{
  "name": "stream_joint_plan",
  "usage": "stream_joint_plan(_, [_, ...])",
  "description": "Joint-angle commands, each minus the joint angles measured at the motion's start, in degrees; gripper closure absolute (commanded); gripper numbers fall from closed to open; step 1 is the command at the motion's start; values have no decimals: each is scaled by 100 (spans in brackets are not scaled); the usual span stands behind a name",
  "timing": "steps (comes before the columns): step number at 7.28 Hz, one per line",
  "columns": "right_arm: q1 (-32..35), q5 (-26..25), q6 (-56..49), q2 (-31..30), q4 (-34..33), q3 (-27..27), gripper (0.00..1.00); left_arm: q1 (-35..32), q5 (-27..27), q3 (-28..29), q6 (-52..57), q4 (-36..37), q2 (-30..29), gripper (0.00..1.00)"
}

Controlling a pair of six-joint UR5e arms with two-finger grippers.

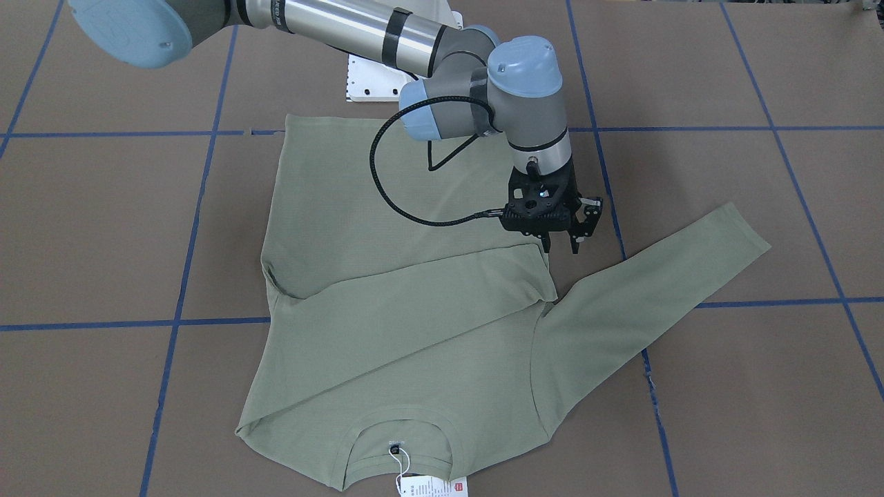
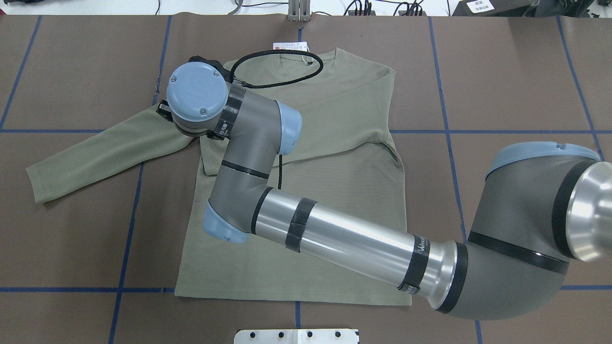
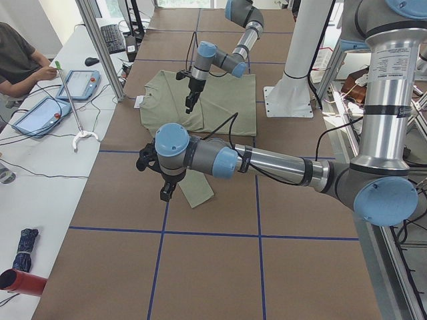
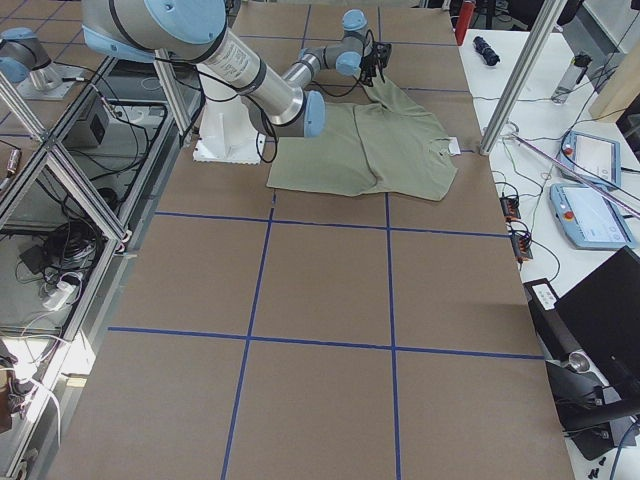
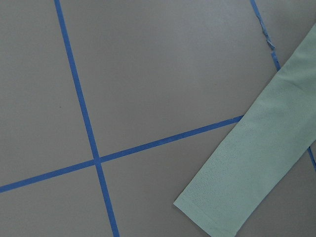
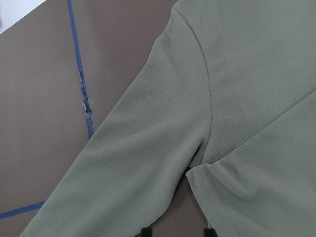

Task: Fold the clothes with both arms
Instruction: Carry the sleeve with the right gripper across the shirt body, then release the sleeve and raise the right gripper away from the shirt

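one front view: sage-green long-sleeved knit shirt (image 1: pixel 387 331) flat on brown table with blue tape lines (image 1: pixel 103 207), white paper tag (image 1: pixel 431 485) at collar. black two-finger right gripper (image 1: pixel 561 250) just over armpit, jaws apart, holding nothing. from overhead: grey-and-silver right arm (image 2: pixel 334 234) across shirt. from left side: black left gripper (image 3: pixel 165 193) up near sleeve end, jaws too small to tell. left wrist: sleeve cuff (image 5: pixel 222 197) on table. right wrist: spread fingertips (image 6: pixel 146 232) over armpit seam.

Bare table (image 1: pixel 663 69) lay open all round the shirt (image 1: pixel 324 207) — wide lanes beyond the outstretched sleeve (image 1: pixel 663 290). My right arm (image 2: pixel 344 239) slanted across the shirt's body, its cable (image 1: pixel 371 155) looping over the cloth — the only things in the way there.
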Motion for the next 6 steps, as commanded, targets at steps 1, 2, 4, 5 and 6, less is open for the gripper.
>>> stream_joint_plan(1, [64,-27,43,102,9,51,0,558,35,707,-970,-845,-89,0])
stream_joint_plan(2, [325,243,131,-438,-8,679,0,874,62,1574,-1891,-1792,-351,0])
stream_joint_plan(4, [1115,1444,62,-2106,-61,2210,0,1558,175,2381,-3143,-3219,-441,1])
stream_joint_plan(5, [1528,2024,53,-2548,-78,2537,0,1893,307,2418,-3540,-3312,-441,4])
stream_joint_plan(6, [1915,2508,35,-3161,-70,3054,0,2053,378,2461,-3570,-3313,-433,9])
